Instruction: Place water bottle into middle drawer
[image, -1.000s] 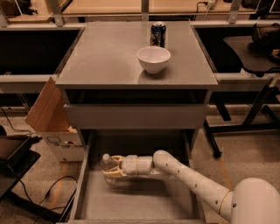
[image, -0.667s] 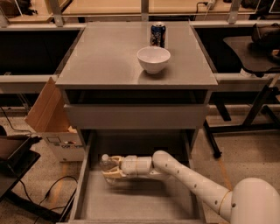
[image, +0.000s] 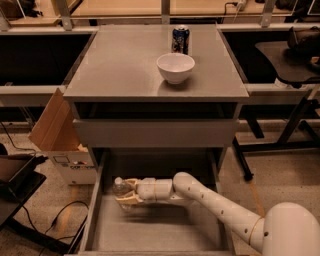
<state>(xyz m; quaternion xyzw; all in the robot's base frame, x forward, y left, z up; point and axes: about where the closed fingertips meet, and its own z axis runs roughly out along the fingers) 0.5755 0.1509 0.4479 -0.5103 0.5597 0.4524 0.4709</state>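
Camera view, left to right: what's there? (Ana)

Cardboard box on the floor, outside the tabletop's left edge. Next, the water bottle, low down in the open middle drawer, which stands out past the tabletop's front edge. Bottle is in the drawer's left half, towards the back, white cap uppermost. (Raj)

Gripper? (Ana)

Gripper is inside that drawer, at the bottle. Fingers opening around the bottle's body, one each side. Can't tell if the bottle's base touches the drawer floor. (Raj)

Rest? (Ana)

Closed drawer front directly under the tabletop's front edge, above the open one. White bowl on the tabletop, right of centre. Blue soda can just behind it, near the back edge; can't tell if the two touch. Arm runs from the gripper over the drawer's right half, down to the lower right. (Raj)
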